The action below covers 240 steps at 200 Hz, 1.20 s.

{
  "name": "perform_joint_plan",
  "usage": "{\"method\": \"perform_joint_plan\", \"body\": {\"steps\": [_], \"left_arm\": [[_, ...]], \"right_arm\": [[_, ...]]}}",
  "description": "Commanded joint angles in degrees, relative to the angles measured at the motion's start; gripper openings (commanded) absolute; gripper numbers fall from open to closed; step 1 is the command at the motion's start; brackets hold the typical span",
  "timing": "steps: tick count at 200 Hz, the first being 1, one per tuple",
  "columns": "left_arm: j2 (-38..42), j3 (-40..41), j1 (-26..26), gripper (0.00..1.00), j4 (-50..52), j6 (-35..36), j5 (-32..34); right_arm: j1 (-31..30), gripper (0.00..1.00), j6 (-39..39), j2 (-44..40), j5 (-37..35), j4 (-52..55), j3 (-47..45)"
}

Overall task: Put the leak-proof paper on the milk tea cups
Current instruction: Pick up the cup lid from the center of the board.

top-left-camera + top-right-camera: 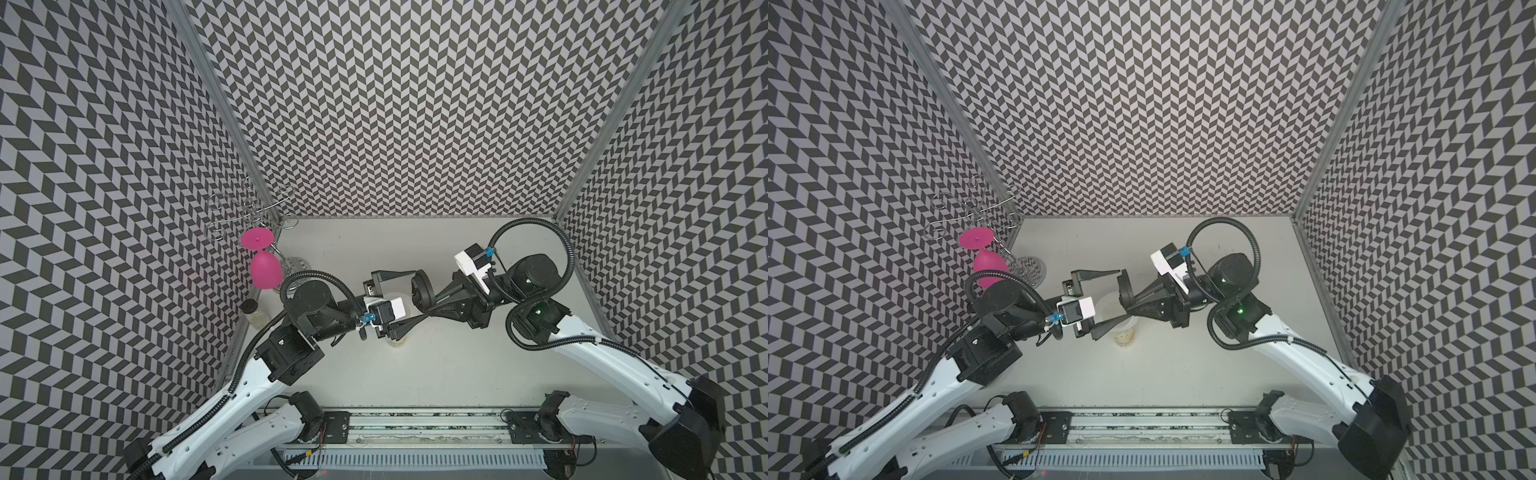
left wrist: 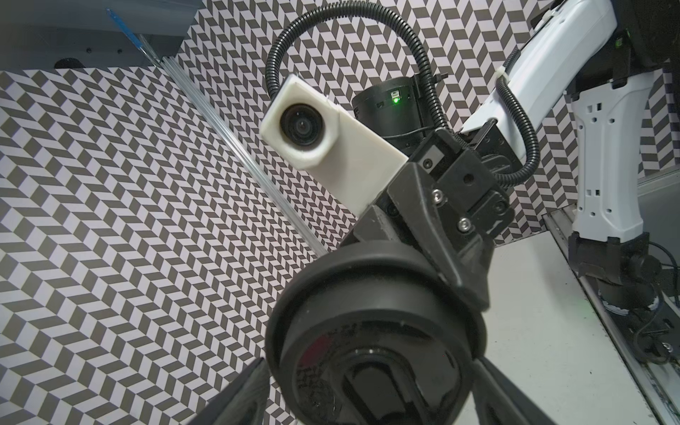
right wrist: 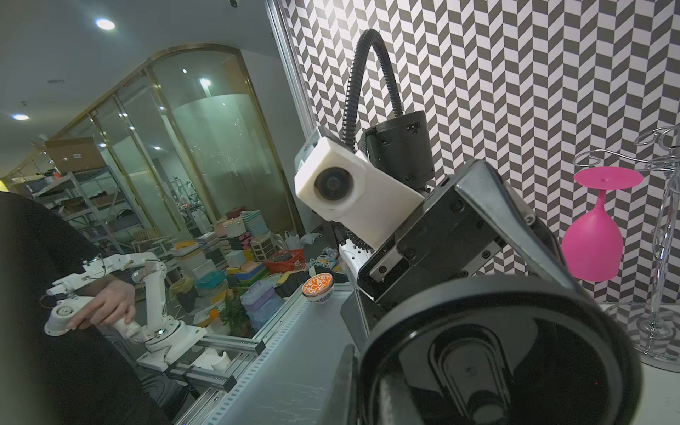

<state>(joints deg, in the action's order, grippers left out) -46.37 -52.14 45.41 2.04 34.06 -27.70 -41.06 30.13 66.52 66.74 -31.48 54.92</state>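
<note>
Cream-white, the paper cup [image 1: 1124,336] stands upright near the middle of the pale table [image 1: 415,374], with brownish print low on its side. Most of it is hidden under the left arm's wrist. In a top view its mouth shows as a pale white round [image 1: 1105,307]. I cannot tell whether that is the thin paper sheet lying on the rim or the cup's bare inside.

The right gripper [image 1: 432,302] is clamped on the rim of a black lid [image 1: 420,291], held on edge above the cup and tipped toward the other arm. The left wrist view shows those fingers pinching the lid's edge.

The left gripper [image 1: 1126,294] has its jaws spread wide, one finger [image 1: 395,274] on the far side of the lid and the other on the near side, above the cup. Their tips sit right at the lid's edge, but I cannot tell whether they press on it.

By the left wall a pink goblet [image 1: 265,270] hangs upside down from a wire rack [image 1: 249,212]. A small jar [image 1: 251,312] with a black cap stands on the table just below it, well apart from the cup.
</note>
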Motion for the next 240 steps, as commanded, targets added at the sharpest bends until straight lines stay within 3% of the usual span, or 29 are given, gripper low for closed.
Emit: {"method": "perform_joint_plan", "body": {"steps": [1, 114, 130, 148, 175, 199, 240], "left_arm": [[-0.1, -0.1, 0.4, 0.84, -1.3, 1.0, -0.2], [0.0, -0.9, 0.4, 0.68, 0.2, 2.3, 0.1], [0.0, -1.1, 0.5, 0.67, 0.9, 2.3, 0.4], [0.1, -1.4, 0.4, 0.66, 2.1, 2.1, 1.3], [0.4, -2.7, 0.4, 0.62, 6.2, 0.6, 4.0], [0.9, -5.1, 0.6, 0.59, 12.6, -1.6, 7.1], [-2.0, -15.9, 0.8, 0.51, 31.9, -9.4, 14.1]], "right_arm": [[-0.6, 0.1, 1.2, 0.5, -1.2, -3.5, 0.8], [-1.6, 0.12, 1.3, 0.5, -2.9, -3.4, 0.4], [-1.6, 0.21, 0.8, 0.2, -3.6, -2.7, 0.4], [-1.6, 0.45, -0.3, -0.6, -6.1, -1.1, 0.4], [-1.1, 0.71, -3.6, -3.9, -11.9, 3.1, 0.3], [0.5, 0.75, -7.3, -8.5, -19.1, 9.0, -0.1], [2.5, 0.76, -14.4, -16.1, -39.6, 21.3, -2.2]]}}
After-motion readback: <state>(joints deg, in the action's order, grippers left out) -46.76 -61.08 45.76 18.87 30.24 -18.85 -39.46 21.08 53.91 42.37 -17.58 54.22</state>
